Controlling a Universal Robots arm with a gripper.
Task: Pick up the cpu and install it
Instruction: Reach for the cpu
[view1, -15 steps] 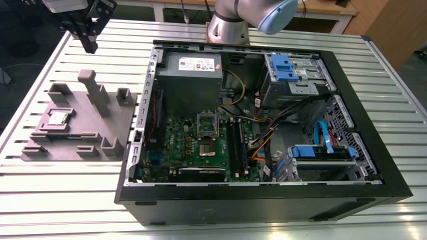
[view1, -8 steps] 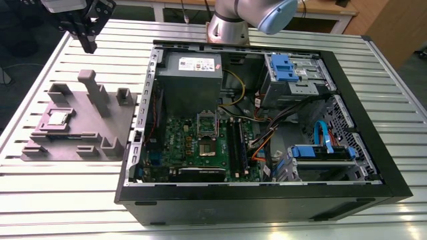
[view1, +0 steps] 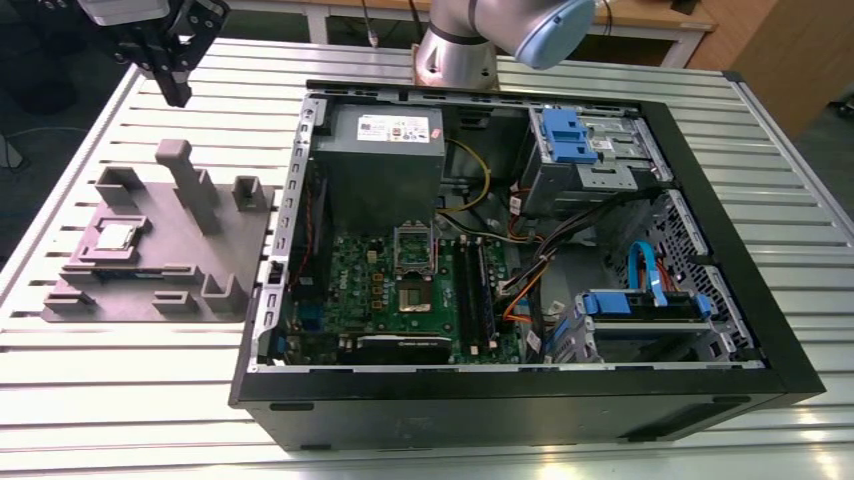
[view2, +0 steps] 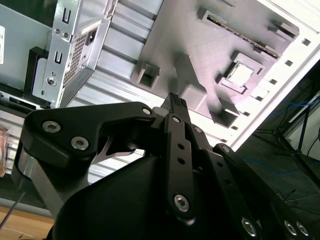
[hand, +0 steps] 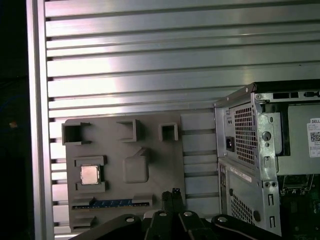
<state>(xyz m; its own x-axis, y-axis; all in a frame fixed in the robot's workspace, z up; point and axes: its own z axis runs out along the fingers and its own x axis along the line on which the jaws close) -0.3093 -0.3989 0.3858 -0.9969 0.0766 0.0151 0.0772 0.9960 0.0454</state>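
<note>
The cpu is a small silver square chip lying in a recess of the grey holder plate, at the exterior view's left of the open computer case. Both wrist views show the cpu lying flat and untouched. My gripper hangs high above the table beyond the far end of the plate, well apart from the chip. Its black fingers are pressed together with nothing between them. Inside the case, the motherboard's socket sits with its metal frame raised.
The holder plate has tall grey posts standing up and a RAM stick lying along one edge. The case holds a grey power supply, blue drive brackets and loose cables. Slatted aluminium table surrounds everything.
</note>
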